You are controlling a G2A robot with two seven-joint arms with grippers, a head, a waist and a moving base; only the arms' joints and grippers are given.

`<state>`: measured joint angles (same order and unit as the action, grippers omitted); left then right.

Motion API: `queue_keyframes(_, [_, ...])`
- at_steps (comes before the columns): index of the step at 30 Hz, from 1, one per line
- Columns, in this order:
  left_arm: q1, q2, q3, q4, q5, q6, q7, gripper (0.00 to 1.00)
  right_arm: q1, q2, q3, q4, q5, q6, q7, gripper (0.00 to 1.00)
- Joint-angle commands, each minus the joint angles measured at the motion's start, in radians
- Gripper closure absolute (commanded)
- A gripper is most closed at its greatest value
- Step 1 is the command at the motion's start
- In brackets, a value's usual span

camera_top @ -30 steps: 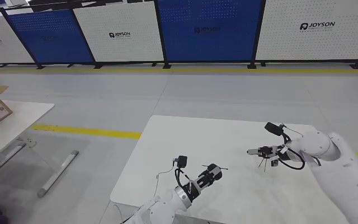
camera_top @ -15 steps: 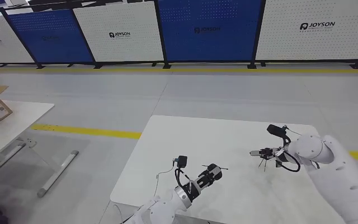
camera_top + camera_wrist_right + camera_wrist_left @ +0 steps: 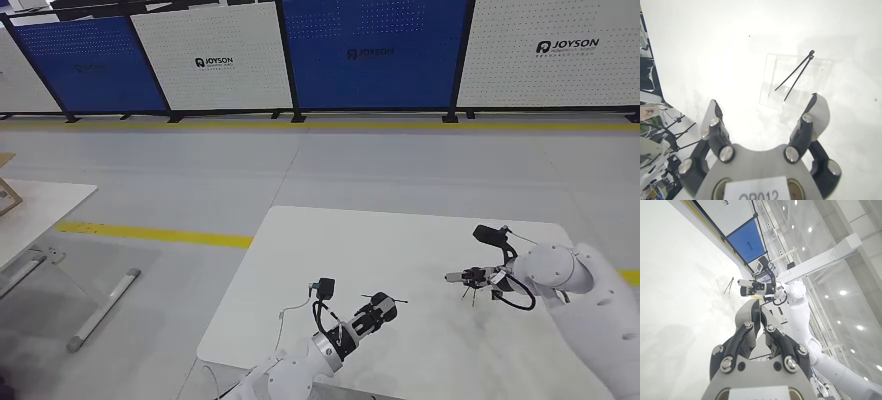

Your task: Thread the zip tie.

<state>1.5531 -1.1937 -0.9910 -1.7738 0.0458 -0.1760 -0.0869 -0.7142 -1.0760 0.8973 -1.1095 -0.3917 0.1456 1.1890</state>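
- Two black zip ties point(image 3: 794, 73) lie on a clear plate point(image 3: 817, 81) on the table point(image 3: 380, 250), on the right arm's side. Their heads touch and their tails splay apart towards the right gripper point(image 3: 765, 99).
- The right gripper hangs over the near edge of the plate with its jaws wide apart and nothing between them.
- The left gripper point(image 3: 759, 303) is held well apart from the plate, near the table's front edge, jaws together. A thin black zip tie is pinched there.
- Handling, as a judgement: each tie looks very light, thin and springy. It should bend easily along its length yet be stiff enough to hold a line (handy for aiming a tail at a head).
- Lying flat on a smooth, probably slippery plate, a tie may skate or flick away under a closing pinch. The two could also come up together where they touch.
- Best hold: mid-strap or near the head on one tie, well clear of the joined heads, leaving the tail free for threading.
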Motion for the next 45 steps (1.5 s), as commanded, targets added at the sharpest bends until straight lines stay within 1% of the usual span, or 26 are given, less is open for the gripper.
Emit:
queue_keyframes(1, [0.0,0.0,0.0,0.0,0.0,0.0,0.0,1.0,-0.003,0.003,0.011,-0.003,-0.002,0.0,-0.007,0.0])
queue_keyframes(2, [0.0,0.0,0.0,0.0,0.0,0.0,0.0,1.0,-0.006,0.004,0.015,-0.008,-0.004,0.005,-0.012,0.35])
queue_keyframes(3, [0.0,0.0,0.0,0.0,0.0,0.0,0.0,1.0,-0.009,0.006,0.019,-0.014,-0.007,0.008,-0.013,0.51])
queue_keyframes(4, [0.0,0.0,0.0,0.0,0.0,0.0,0.0,1.0,-0.012,0.008,0.024,-0.021,-0.014,0.016,-0.014,0.56])
queue_keyframes(5, [0.0,0.0,0.0,0.0,0.0,0.0,0.0,1.0,-0.014,0.009,0.027,-0.026,-0.017,0.021,-0.013,0.51])
queue_keyframes(6, [0.0,0.0,0.0,0.0,0.0,0.0,0.0,1.0,-0.015,0.01,0.03,-0.031,-0.022,0.025,-0.01,0.5])
queue_keyframes(9, [0.0,0.0,0.0,0.0,0.0,0.0,0.0,1.0,-0.016,0.014,0.036,-0.043,-0.045,0.043,0.002,0.54])
queue_keyframes(10, [0.0,0.0,0.0,0.0,0.0,0.0,0.0,1.0,-0.014,0.015,0.034,-0.045,-0.055,0.054,0.009,0.53])
queue_keyframes(11, [0.0,0.0,0.0,0.0,0.0,0.0,0.0,1.0,-0.008,0.014,0.028,-0.046,-0.07,0.069,0.021,0.52])
queue_keyframes(13, [0.0,0.0,0.0,0.0,0.0,0.0,0.0,1.0,0.009,0.009,0.01,-0.037,-0.09,0.09,0.048,0.55])
queue_keyframes(20, [0.0,0.0,0.0,0.0,0.0,0.0,0.0,1.0,0.073,-0.018,-0.048,0.042,-0.112,0.122,0.087,0.56])
queue_keyframes(22, [0.0,0.0,0.0,0.0,0.0,0.0,0.0,1.0,0.088,-0.027,-0.063,0.067,-0.115,0.128,0.092,0.58])
queue_keyframes(24, [0.0,0.0,0.0,0.0,0.0,0.0,0.0,1.0,0.1,-0.036,-0.078,0.09,-0.113,0.129,0.091,0.64])
queue_keyframes(26, [0.0,0.0,0.0,0.0,0.0,0.0,0.0,1.0,0.11,-0.044,-0.088,0.11,-0.108,0.128,0.088,0.63])
queue_keyframes(27, [0.0,0.0,0.0,0.0,0.0,0.0,0.0,1.0,0.115,-0.047,-0.093,0.122,-0.107,0.128,0.087,0.67])
queue_keyframes(28, [0.0,0.0,0.0,0.0,0.0,0.0,0.0,1.0,0.122,-0.052,-0.099,0.136,-0.106,0.13,0.084,0.69])
queue_keyframes(32, [0.0,0.0,0.0,0.0,0.0,0.0,0.0,1.0,0.138,-0.068,-0.119,0.177,-0.103,0.135,0.079,0.67])
queue_keyframes(38, [0.0,0.0,0.0,0.0,0.0,0.0,0.0,1.0,0.161,-0.091,-0.146,0.24,-0.097,0.132,0.069,0.69])
queue_keyframes(40, [0.0,0.0,0.0,0.0,0.0,0.0,0.0,1.0,0.169,-0.099,-0.152,0.261,-0.094,0.129,0.065,0.74])
queue_keyframes(43, [0.0,0.0,0.0,0.0,0.0,0.0,0.0,1.0,0.18,-0.108,-0.157,0.289,-0.089,0.125,0.062,0.75])
queue_keyframes(45, [0.0,0.0,0.0,0.0,0.0,0.0,0.0,1.0,0.186,-0.113,-0.162,0.301,-0.091,0.128,0.059,0.78])
